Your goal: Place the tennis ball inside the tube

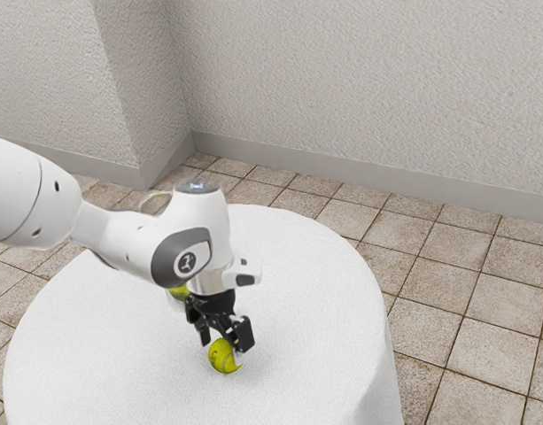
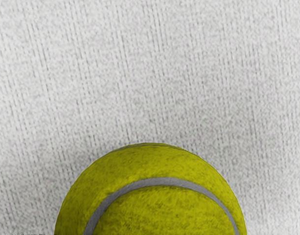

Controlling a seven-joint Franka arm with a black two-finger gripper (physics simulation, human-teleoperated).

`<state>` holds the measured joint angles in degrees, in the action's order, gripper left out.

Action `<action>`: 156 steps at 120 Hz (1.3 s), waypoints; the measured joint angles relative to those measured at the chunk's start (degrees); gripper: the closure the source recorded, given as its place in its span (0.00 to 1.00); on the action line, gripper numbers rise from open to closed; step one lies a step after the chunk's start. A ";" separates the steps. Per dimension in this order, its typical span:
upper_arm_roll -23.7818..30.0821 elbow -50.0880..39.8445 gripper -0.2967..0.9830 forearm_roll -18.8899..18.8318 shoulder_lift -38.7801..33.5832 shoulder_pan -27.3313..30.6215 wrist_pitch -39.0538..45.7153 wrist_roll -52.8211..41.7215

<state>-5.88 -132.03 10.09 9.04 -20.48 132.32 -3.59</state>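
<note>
A yellow-green tennis ball (image 1: 223, 356) is under my black gripper (image 1: 223, 347) in the exterior view, close to the white tablecloth. The fingers stand wide apart at its upper sides, and I see no clear grip from both sides. In the wrist view the ball (image 2: 152, 205) shows large at the lower edge, with its grey seam arching over it. Behind the hand, a second yellow-green ball (image 1: 179, 291) is partly hidden at a whitish container (image 1: 174, 304), which may be the tube; the arm covers much of both.
The round table (image 1: 315, 301) wears a white cloth, and its curved edge drops off at the exterior view's right. Beige floor tiles (image 1: 492, 345) surround it, with textured walls (image 1: 368, 80) beyond.
</note>
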 joint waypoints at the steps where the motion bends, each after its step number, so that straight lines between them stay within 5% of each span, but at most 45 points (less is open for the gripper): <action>1: 0.00 0.00 0.23 0.02 0.03 0.00 0.01 0.01; 61: -0.01 0.67 0.23 1.04 2.64 0.00 0.99 0.17; 94: -0.01 0.54 0.38 1.08 2.43 0.00 1.34 0.23; 129: -0.02 0.53 0.43 0.89 2.05 -0.01 1.40 0.46; 156: -0.14 1.50 0.45 0.14 -5.71 -0.04 -1.34 0.85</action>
<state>-6.02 -130.53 10.23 3.33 -20.52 130.98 -2.75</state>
